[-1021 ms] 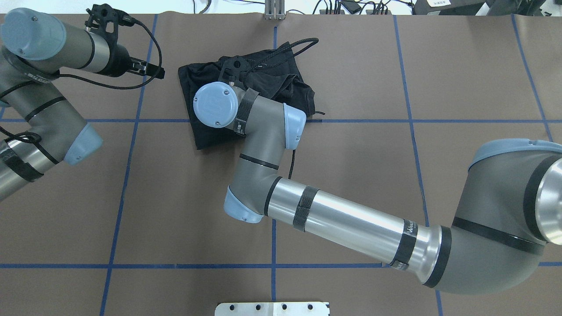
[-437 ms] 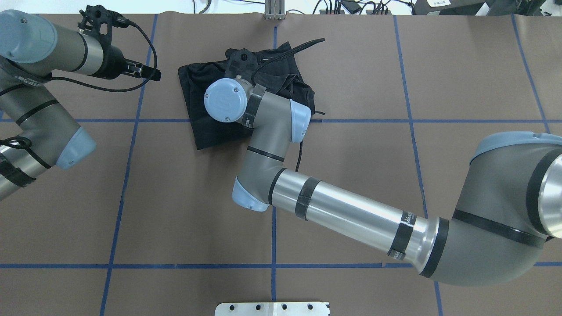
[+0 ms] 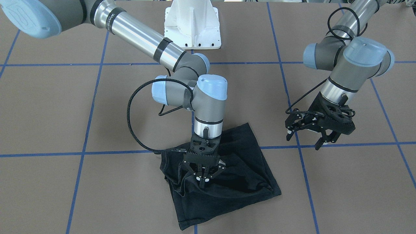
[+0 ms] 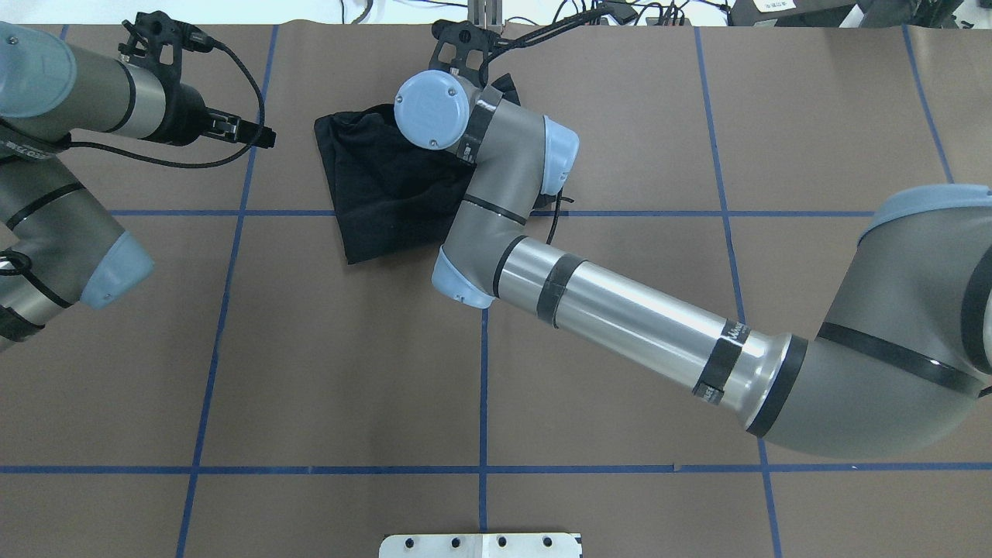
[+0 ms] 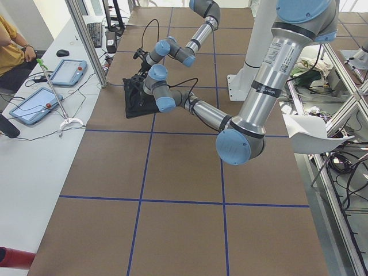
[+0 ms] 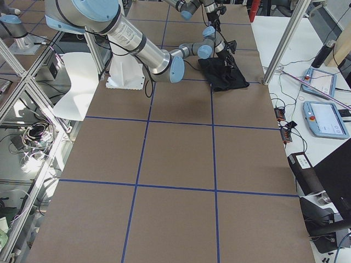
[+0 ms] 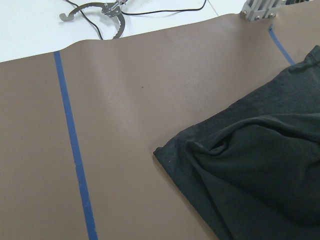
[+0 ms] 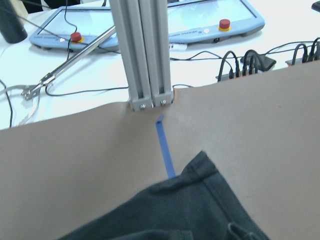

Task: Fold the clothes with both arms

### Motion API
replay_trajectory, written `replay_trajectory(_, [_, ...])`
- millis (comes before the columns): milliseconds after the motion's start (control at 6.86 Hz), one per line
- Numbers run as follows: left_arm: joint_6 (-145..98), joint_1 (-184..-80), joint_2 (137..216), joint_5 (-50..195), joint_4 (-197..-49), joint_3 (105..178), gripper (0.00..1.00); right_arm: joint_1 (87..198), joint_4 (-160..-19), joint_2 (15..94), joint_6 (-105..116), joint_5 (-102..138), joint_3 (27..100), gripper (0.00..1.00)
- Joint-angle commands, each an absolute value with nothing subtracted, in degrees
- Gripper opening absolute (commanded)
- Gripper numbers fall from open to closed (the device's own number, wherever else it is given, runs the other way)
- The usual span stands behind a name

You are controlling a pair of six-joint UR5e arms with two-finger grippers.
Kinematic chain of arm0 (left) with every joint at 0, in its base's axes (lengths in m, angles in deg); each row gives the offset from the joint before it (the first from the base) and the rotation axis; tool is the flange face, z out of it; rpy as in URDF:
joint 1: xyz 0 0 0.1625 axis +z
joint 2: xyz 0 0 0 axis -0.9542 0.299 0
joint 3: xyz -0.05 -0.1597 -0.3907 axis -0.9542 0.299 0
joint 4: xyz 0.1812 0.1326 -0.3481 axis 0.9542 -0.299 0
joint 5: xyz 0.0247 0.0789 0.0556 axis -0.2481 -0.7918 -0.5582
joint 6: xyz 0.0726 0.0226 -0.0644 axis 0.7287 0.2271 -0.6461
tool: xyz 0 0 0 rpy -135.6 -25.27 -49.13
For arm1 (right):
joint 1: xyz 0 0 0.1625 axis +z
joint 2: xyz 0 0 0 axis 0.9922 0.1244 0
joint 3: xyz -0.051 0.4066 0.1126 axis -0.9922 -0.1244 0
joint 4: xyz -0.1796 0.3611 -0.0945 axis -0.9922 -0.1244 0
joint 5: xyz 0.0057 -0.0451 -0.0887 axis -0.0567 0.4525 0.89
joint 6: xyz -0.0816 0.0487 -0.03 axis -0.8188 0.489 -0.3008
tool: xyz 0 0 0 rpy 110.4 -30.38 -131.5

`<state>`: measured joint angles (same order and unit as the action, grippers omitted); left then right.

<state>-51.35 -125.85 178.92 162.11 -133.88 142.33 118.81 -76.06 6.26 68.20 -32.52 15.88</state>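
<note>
The black T-shirt (image 3: 234,182) lies crumpled and partly folded on the brown table, left of centre near the far edge in the overhead view (image 4: 380,186). No print shows. My right gripper (image 3: 202,184) points down onto the shirt's bunched middle, fingers shut and empty above the fabric. In the overhead view its wrist hides it. My left gripper (image 3: 304,142) hangs open and empty above bare table, a short way off the shirt's corner (image 7: 165,150), also seen in the overhead view (image 4: 267,137). The right wrist view shows only the shirt's far corner (image 8: 200,200).
An aluminium post (image 8: 142,50) stands at the table's far edge just beyond the shirt. Control tablets (image 8: 75,30) and cables lie on the white desk behind it. The white pedestal base (image 3: 191,26) sits at the robot's side. A person (image 5: 11,46) sits by the desk.
My right wrist has travelled across the shirt toward the table's far edge and now covers its crumpled right part. The left arm has drawn back slightly to the left.
</note>
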Motion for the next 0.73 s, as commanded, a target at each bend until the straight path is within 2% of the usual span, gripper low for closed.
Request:
replay_trajectory(0, [-51.36, -125.86, 176.51, 162.23, -133.84, 145.27, 1.00, 121.26, -72.45, 5.21, 68.40, -29.34, 13.42, 0.00])
replay_trajectory(292, [-51.45, -125.86, 175.97, 162.15, -132.62, 146.33, 1.00, 121.79, -71.72, 3.72, 69.10, -28.87, 13.06, 0.00])
replay_trajectory(583, [-51.45, -125.86, 175.97, 162.15, -132.61, 146.25, 1.00, 122.14, -72.41, 3.80, 68.76, -33.58, 16.20, 0.00])
